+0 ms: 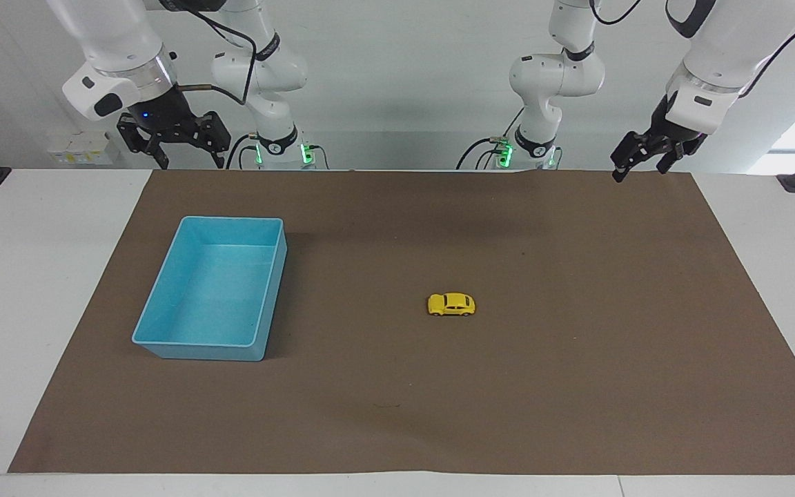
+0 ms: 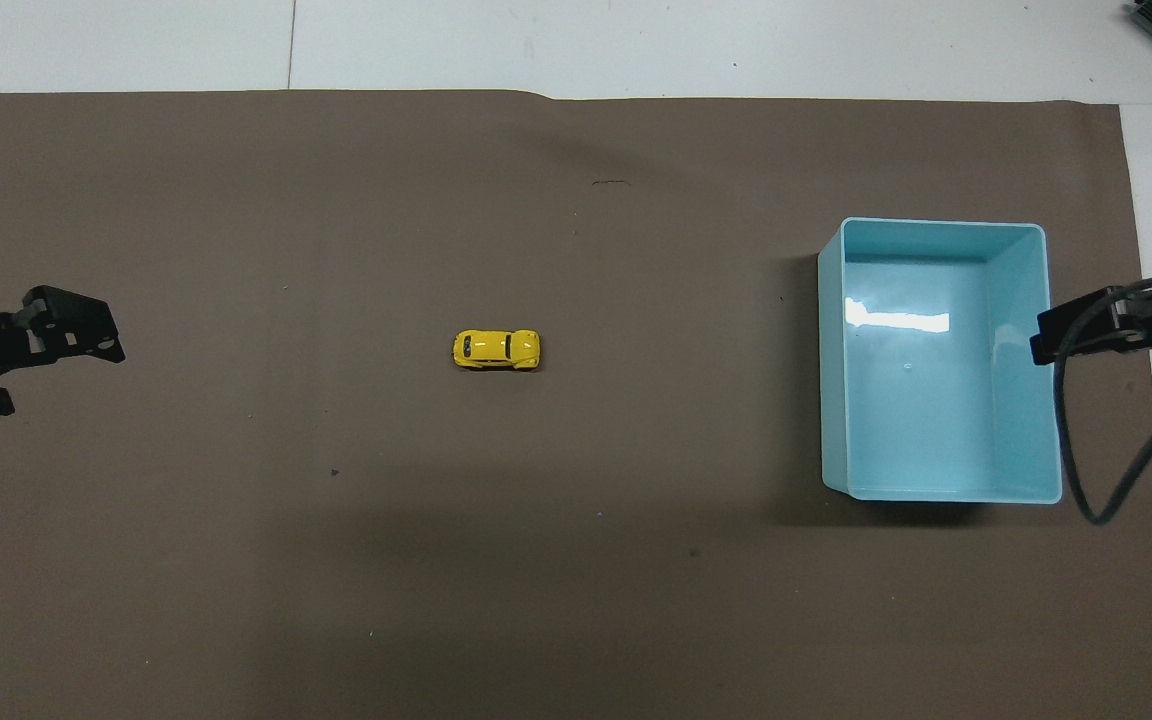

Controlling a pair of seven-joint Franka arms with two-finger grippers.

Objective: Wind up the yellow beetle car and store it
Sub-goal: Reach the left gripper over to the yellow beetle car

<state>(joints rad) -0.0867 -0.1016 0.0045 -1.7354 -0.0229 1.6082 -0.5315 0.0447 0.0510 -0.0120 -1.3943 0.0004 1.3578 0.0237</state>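
- Yellow beetle car [image 1: 451, 304], centre of the facing frame: alone on the brown mat [image 1: 577, 386], free for a grasp from above.
- Light blue bin [image 1: 212, 298], left of centre: empty, awaiting storage.
- My left hand [image 1: 639, 160], upper right: raised, fingers wide, holding nothing.
- My right hand [image 1: 171, 143], upper left: raised, wide, waiting.

The overhead view's edges cut off both the left gripper [image 2: 36, 345] and right gripper [image 2: 1086, 330].
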